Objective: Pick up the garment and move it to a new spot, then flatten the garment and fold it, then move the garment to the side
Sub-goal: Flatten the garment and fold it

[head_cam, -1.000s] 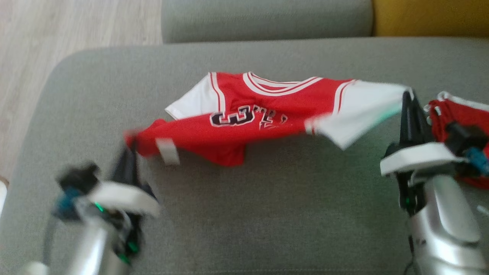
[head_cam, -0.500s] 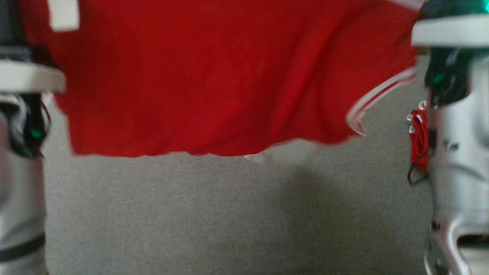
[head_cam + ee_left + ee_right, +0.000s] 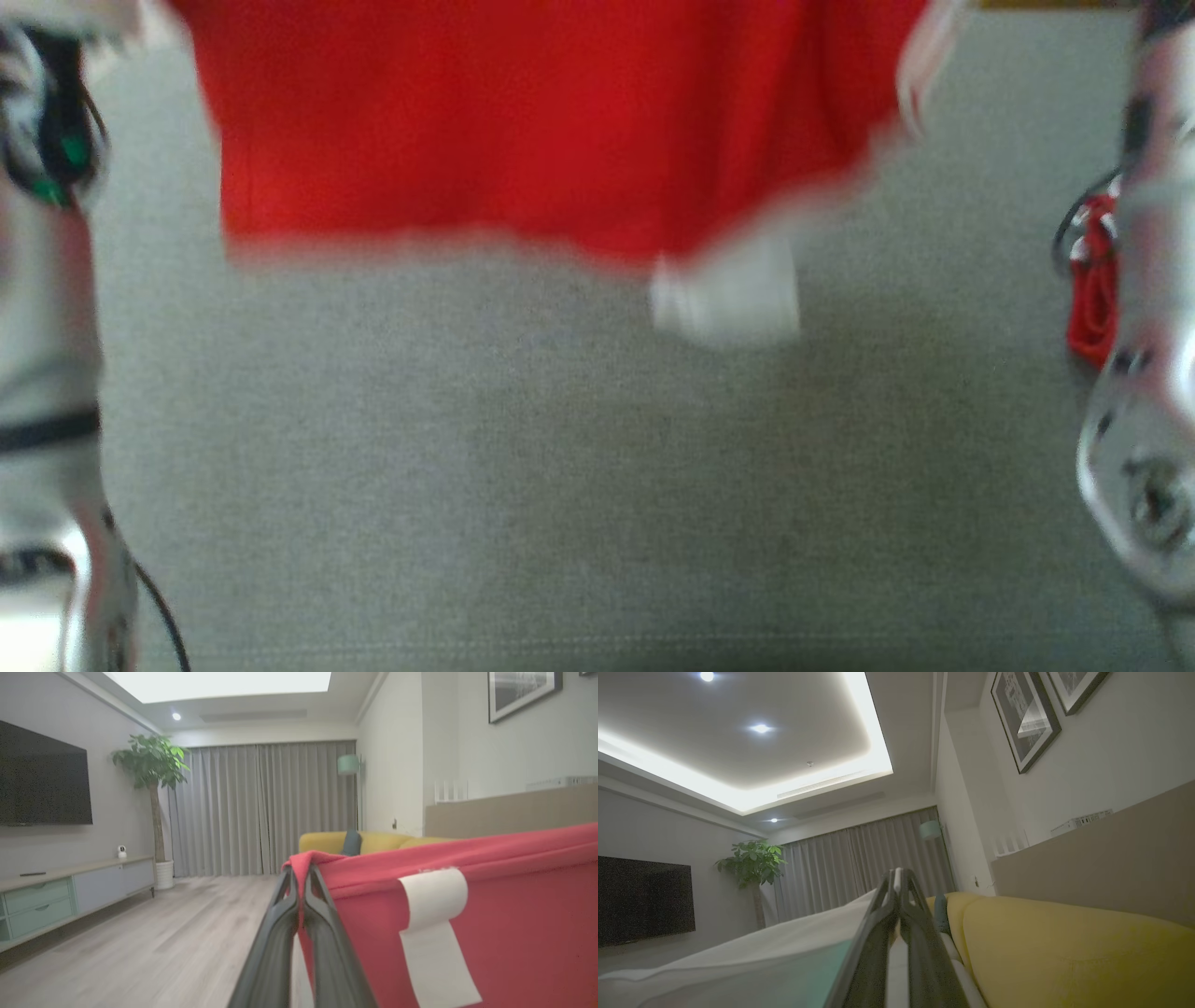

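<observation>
The garment (image 3: 523, 121) is a red jersey with white sleeves, hanging blurred across the top of the head view above the grey sofa cushion (image 3: 560, 485). One white sleeve (image 3: 728, 299) dangles below its lower edge. In the left wrist view my left gripper (image 3: 299, 872) is shut on a red corner of the garment (image 3: 514, 905), beside a white label (image 3: 434, 924). In the right wrist view my right gripper (image 3: 896, 875) is shut on the garment's white sleeve (image 3: 761, 952). My left forearm (image 3: 47, 280) and right forearm (image 3: 1148, 280) frame the head view's sides.
A second red garment with white trim (image 3: 1092, 308) lies on the cushion by my right forearm. A yellow sofa (image 3: 1064, 952) stands to the right. Wooden floor (image 3: 140, 942), a TV cabinet (image 3: 56, 896) and a potted plant (image 3: 152, 765) lie beyond.
A second ago the garment lay on the cushion with a gripper at each end; now it hangs raised between them. The head view has shifted, and the hem sits higher than half a second ago.
</observation>
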Robot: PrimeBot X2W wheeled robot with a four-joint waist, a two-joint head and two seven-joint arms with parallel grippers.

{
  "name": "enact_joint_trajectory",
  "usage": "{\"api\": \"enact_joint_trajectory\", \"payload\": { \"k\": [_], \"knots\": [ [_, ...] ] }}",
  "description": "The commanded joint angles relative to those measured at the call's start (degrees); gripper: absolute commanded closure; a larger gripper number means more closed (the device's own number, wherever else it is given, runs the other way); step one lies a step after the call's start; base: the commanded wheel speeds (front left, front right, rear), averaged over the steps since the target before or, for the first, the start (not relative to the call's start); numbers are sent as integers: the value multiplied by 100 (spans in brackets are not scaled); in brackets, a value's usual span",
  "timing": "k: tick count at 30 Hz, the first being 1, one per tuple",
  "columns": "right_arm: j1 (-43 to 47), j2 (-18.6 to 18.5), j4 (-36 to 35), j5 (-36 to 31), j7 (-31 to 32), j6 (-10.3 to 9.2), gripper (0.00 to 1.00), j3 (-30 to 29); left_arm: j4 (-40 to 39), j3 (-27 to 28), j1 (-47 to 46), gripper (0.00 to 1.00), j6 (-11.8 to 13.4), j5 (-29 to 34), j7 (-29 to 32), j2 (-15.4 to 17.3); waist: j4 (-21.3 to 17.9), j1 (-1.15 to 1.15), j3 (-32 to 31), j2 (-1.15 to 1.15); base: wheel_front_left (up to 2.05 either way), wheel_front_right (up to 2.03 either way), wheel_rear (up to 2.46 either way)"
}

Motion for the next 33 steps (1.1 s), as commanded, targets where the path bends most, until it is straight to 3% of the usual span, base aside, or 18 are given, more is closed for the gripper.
{"api": "enact_joint_trajectory", "payload": {
  "k": [1,6,10,21,26,33],
  "knots": [
    [-578,32,-162,-139,-113,19,100,-135,-96,228,-556,100,114,41,-245,275,-22,-1,246,0,0,0,0],
    [-1180,-1,-86,-592,-198,19,100,-719,355,308,-1126,100,289,96,-708,169,-54,-1,432,0,0,0,0],
    [-699,6,-94,-686,-201,19,100,-665,946,378,-780,100,215,-92,-750,-51,-83,-1,532,0,0,0,0],
    [2765,-76,-431,365,-202,19,100,269,1535,705,2096,100,134,-479,-761,-1051,-224,-1,210,0,0,0,0],
    [4017,-81,-759,765,-68,19,100,627,1468,766,3090,100,125,-669,-761,-1149,-322,-1,-121,0,0,0,0],
    [5780,-67,-1539,1164,431,19,100,799,1145,294,4268,100,283,-1186,-761,-1158,-401,-1,-634,0,0,0,0]
  ]
}}
